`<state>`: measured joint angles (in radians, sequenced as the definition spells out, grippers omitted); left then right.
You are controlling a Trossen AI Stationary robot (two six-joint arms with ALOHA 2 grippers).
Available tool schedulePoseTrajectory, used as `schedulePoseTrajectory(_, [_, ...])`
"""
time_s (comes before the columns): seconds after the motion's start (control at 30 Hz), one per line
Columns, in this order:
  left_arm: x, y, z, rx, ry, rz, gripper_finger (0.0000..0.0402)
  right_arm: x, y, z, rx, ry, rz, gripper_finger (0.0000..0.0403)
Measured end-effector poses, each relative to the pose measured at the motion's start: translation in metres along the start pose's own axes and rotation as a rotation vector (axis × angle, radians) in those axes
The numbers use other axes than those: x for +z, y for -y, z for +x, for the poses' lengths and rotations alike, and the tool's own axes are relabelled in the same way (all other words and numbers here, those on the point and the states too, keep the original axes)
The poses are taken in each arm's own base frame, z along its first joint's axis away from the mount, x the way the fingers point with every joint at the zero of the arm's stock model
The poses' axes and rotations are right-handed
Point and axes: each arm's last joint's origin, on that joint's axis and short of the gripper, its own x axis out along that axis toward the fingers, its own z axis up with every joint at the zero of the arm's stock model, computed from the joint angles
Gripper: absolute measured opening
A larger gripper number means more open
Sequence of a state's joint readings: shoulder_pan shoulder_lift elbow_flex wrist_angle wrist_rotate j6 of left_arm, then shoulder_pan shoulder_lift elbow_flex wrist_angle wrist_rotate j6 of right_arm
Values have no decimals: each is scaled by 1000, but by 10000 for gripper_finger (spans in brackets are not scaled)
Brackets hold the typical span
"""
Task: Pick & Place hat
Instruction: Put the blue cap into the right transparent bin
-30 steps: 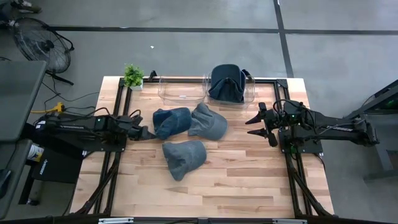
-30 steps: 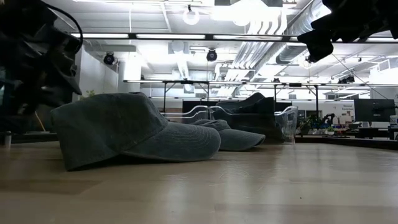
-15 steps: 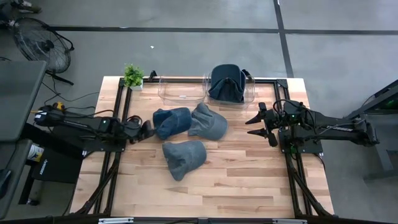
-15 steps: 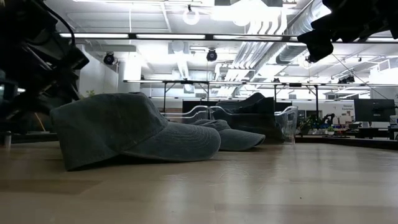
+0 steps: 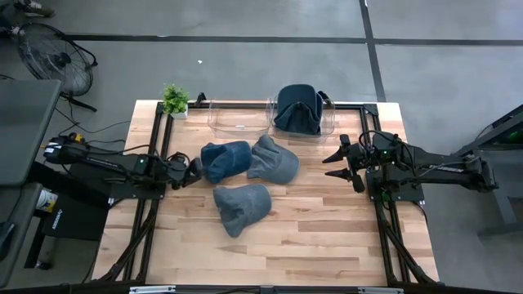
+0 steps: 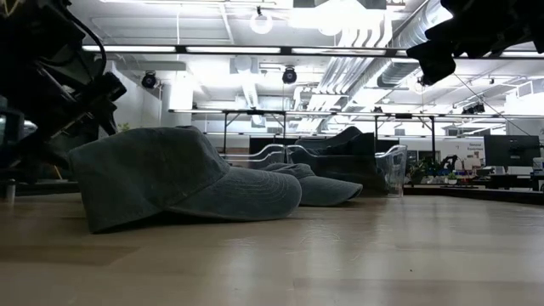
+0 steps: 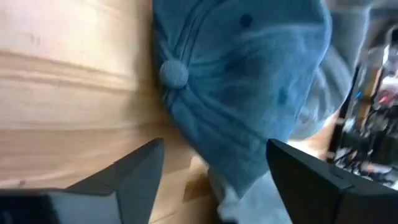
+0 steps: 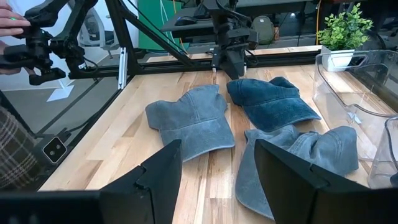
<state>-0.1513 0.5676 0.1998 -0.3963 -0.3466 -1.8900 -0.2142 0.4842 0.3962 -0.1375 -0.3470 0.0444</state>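
No words or labels can be read on anything. Three hats lie loose in the middle of the worktop (image 5: 327, 237): a dark blue hat (image 5: 226, 159), a grey hat (image 5: 274, 161) touching it, and a second grey hat (image 5: 242, 207) nearer the front. A fourth hat (image 5: 298, 109) sits in one of two clear bins (image 5: 238, 118). The left pincer (image 5: 196, 170) is open, just beside the dark blue hat, holding nothing. The right pincer (image 5: 335, 166) waits open, well apart from the hats.

both arms reach inward over the table, the left one low, left gripper (image 5: 194, 170) open and right gripper (image 5: 333, 165) part open.
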Motion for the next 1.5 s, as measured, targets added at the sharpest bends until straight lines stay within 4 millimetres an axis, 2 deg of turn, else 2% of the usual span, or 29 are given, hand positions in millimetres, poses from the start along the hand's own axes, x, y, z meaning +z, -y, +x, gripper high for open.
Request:
schedulePoseTrajectory(0.13, [0, -6, 5, -13, -11, -57, 312, 0, 0, 0, 0, 0, 0, 195])
schedulePoseTrajectory(0.23, [0, -11, 9, -28, -30, -66, 321, 0, 0, 0, 0, 0, 0, 195])
schedulePoseTrajectory(0.67, [2, -12, 12, -108, 68, -104, 321, 0, 0, 0, 0, 0, 0, 195])
schedulePoseTrajectory(0.93, [-4, -11, 13, -104, -30, -99, 321, 0, 0, 0, 0, 0, 0, 195])
schedulePoseTrajectory(1.5, [-12, -6, 28, -145, 53, -202, 320, 0, 0, 0, 0, 0, 0, 195])
